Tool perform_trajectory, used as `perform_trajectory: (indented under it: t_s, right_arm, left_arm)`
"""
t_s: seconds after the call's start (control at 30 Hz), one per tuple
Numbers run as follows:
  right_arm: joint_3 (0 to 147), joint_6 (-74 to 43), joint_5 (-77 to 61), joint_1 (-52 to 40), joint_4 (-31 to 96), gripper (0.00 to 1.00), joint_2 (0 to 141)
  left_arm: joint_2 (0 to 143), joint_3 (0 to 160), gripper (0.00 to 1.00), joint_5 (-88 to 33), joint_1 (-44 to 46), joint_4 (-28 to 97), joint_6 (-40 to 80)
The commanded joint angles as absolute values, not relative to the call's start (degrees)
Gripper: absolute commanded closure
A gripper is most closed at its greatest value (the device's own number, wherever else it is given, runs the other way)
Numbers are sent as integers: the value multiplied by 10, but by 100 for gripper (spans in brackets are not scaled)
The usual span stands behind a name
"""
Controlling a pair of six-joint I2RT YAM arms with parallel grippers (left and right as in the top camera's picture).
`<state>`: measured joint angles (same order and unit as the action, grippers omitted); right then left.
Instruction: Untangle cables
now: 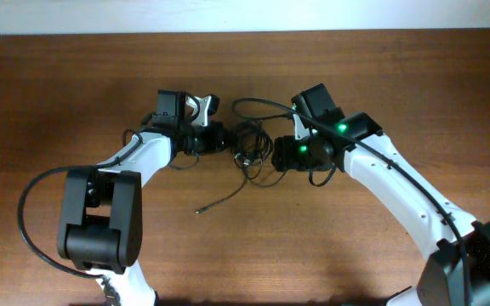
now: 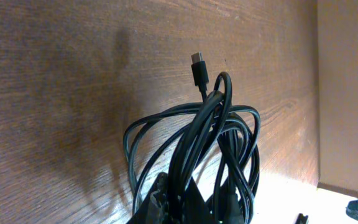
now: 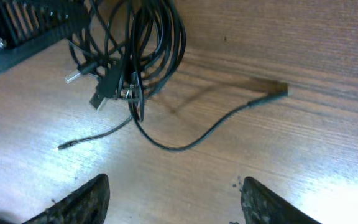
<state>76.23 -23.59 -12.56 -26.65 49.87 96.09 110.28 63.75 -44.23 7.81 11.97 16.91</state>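
From the overhead camera, the wooden table (image 1: 270, 255) carries both arms, which meet near the middle of its far half. The cables (image 1: 249, 146) lie there as one small black bundle, between the left gripper (image 1: 226, 138) and the right gripper (image 1: 277, 153). The left gripper touches the bundle on its side, and the right one is just beside it on the other side. One thin cord (image 1: 224, 200) leaves the bundle and runs toward the near edge, where it ends free on the wood. In the left wrist camera, the cables (image 2: 222, 124) rise as several loops out of the dark fingers (image 2: 160, 199) at the bottom edge. The fingers are pressed together on the cords, so this gripper is clamped on the bundle. A small plug (image 2: 199, 68) stands up at the top of the loops. In the right wrist camera, the two fingers (image 3: 82, 199) of the right gripper (image 3: 173, 202) are spread wide apart with only bare wood between them, so this gripper holds nothing. The cables (image 3: 166, 37) are further ahead, beside the black body of the left gripper (image 3: 23, 28). Two metal plugs (image 3: 73, 76) hang out from the bundle. A loose cord (image 3: 191, 143) curves away from the bundle and ends in a plug (image 3: 272, 92) lying flat.
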Motion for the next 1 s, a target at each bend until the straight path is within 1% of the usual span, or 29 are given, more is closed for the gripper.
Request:
perform_trajectory:
  t_s: [0.0, 0.03, 0.07, 0.13, 0.2, 0.33, 0.43, 0.53, 0.63, 0.7, 0.73, 0.8, 0.97]
  right_arm:
    - [758, -234, -134, -266, 471, 31, 978]
    - [758, -234, -137, -266, 458, 33, 981]
    - [758, -235, -138, -267, 447, 43, 983]
    - [758, -235, -137, -267, 436, 57, 991]
    - [758, -242, -137, -269, 425, 58, 1014]
    - [758, -245, -150, -291, 387, 59, 1053]
    - [758, -260, -148, -297, 361, 69, 1054]
    - [758, -280, -148, -296, 336, 68, 1054]
    - [758, -280, -147, -296, 356, 69, 1054]
    - [768, -279, -98, -281, 444, 64, 1051]
    - [788, -279, -110, -265, 488, 64, 1048]
    - [829, -279, -160, -253, 519, 63, 1038]
    - [847, -280, -178, -272, 485, 64, 1039]
  left_arm:
    - [1107, 636, 100, -504, 77, 120, 94]
    - [1107, 636, 100, -519, 77, 117, 81]
    - [1107, 636, 100, -534, 77, 113, 77]
    - [1107, 636, 100, -554, 77, 110, 64]
    - [1107, 636, 100, -574, 77, 102, 61]
    - [1107, 636, 100, -577, 77, 99, 61]
    - [1107, 636, 100, -577, 77, 99, 61]
    - [1107, 636, 100, -577, 77, 98, 61]
    - [1107, 636, 100, -576, 77, 98, 61]
    - [1107, 636, 100, -572, 77, 98, 61]
    - [1107, 636, 100, -572, 77, 96, 61]
    - [1107, 636, 100, -572, 77, 95, 61]
    - [1107, 636, 100, -572, 77, 95, 61]
